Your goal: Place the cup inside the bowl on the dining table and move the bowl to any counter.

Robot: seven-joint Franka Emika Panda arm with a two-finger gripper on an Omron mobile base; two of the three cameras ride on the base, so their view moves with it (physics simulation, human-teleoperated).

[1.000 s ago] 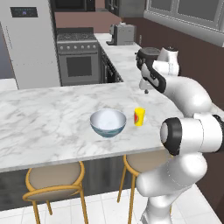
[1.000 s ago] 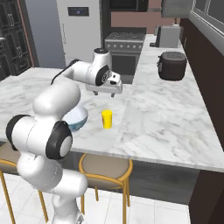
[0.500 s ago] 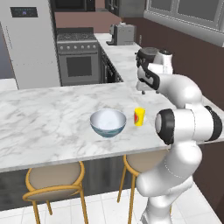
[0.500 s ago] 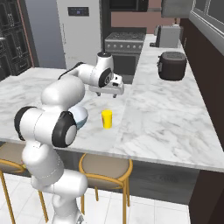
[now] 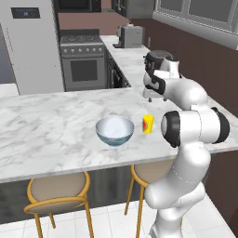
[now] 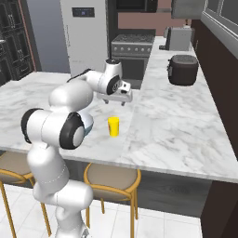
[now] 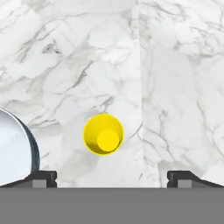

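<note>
— Where is the cup [image 5: 148,124] right now?

— It stands upright on the dining table [image 5: 46,125], just beside the bowl [image 5: 115,130], at about three o'clock from it in the left base view. The two sit close, but I see a strip of marble between them.

— And from the other side?

— In the right base view the cup [image 6: 113,126] is at three o'clock of the bowl [image 6: 86,123], which is mostly hidden behind the arm's big white joint. Only a slice of its blue-grey wall shows there.

— What is the gripper [image 6: 116,99] doing?

— It hangs above the table, up and a little beyond the cup, at roughly twelve o'clock from it in the right base view. It touches nothing.

— Its jaws?

— Wide apart. In the hand view the two dark fingertips [image 7: 43,178] sit far out at the lower corners, with bare marble between them and nothing gripped.

— Does the hand camera see the cup?

— Yes, from straight above: a yellow ring [image 7: 103,134] with a lighter disc inside, near the middle of the view, at about twelve o'clock from the midpoint of the jaws. The bowl's rim [image 7: 31,145] curves in at nine o'clock of the cup.

— Anything else around?

— Two round tan stools [image 5: 58,191] are tucked under the table's near edge. Farther back, a dark round cooker [image 6: 182,69] sits on the counter [image 6: 186,100], and a steel stove [image 5: 83,65] stands by a grey fridge [image 5: 30,46].
</note>
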